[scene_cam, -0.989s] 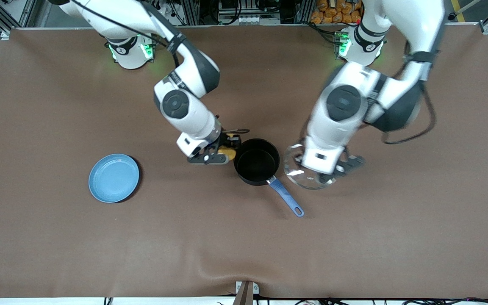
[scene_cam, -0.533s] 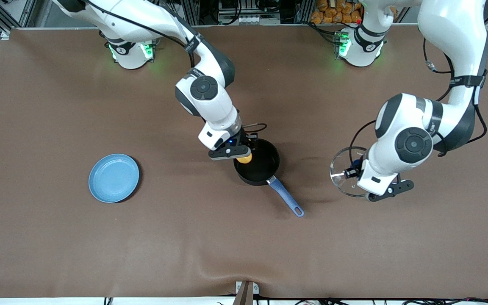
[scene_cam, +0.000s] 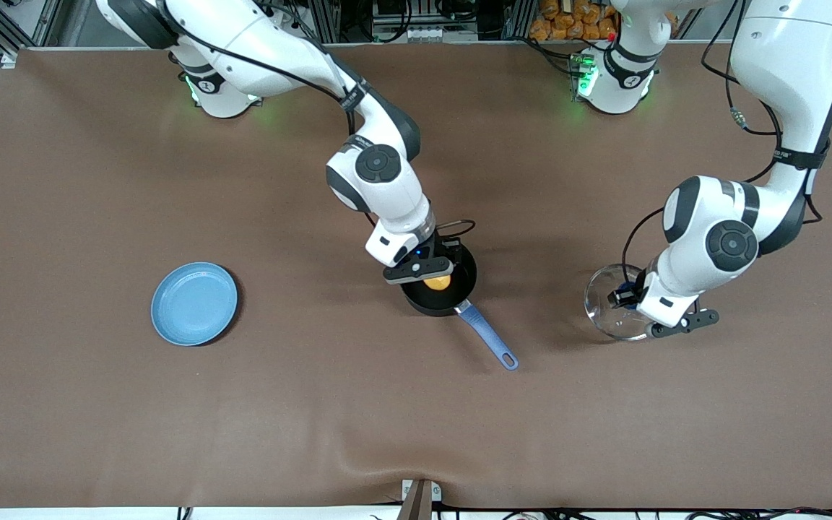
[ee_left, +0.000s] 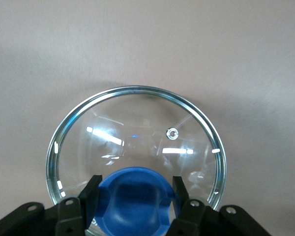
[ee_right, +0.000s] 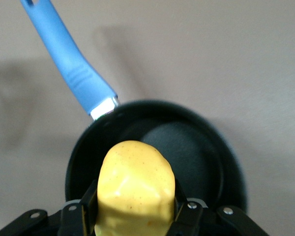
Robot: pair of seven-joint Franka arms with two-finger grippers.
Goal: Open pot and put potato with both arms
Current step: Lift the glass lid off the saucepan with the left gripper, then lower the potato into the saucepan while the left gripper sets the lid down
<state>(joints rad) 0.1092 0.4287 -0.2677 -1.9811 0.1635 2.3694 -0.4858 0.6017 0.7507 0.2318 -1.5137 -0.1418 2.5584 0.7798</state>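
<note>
- At the middle of the brown table (scene_cam: 98, 404): the black saucepan (scene_cam: 459, 300) stands uncovered, its blue handle (scene_cam: 487, 337) pointing toward the front camera and somewhat toward the left arm's end; the hole at the handle's end is visible.
- Over the saucepan's open mouth: the right gripper (scene_cam: 436, 273), carried by the right arm (scene_cam: 380, 180) reaching from its base, pinches the yellow-orange potato (scene_cam: 437, 282) between its fingers (ee_right: 86, 206). In the right wrist view the potato (ee_right: 135, 191) hangs above the pan's dark interior (ee_right: 187, 147); whether it touches the pan bottom cannot be told.
- Toward the left arm's end of the table, well apart from the saucepan: the left gripper (scene_cam: 625, 297), on the left arm (scene_cam: 719, 238), is clamped on the blue knob (ee_left: 135, 194) of the glass lid (scene_cam: 607, 309). The left wrist view shows the lid's metal rim (ee_left: 137, 91) and a small steam vent (ee_left: 172, 132), with bare tabletop beneath; the lid hangs above the table.
- Toward the right arm's end: a flat light-blue plate (scene_cam: 194, 303) lies on the table, well apart from the saucepan.
</note>
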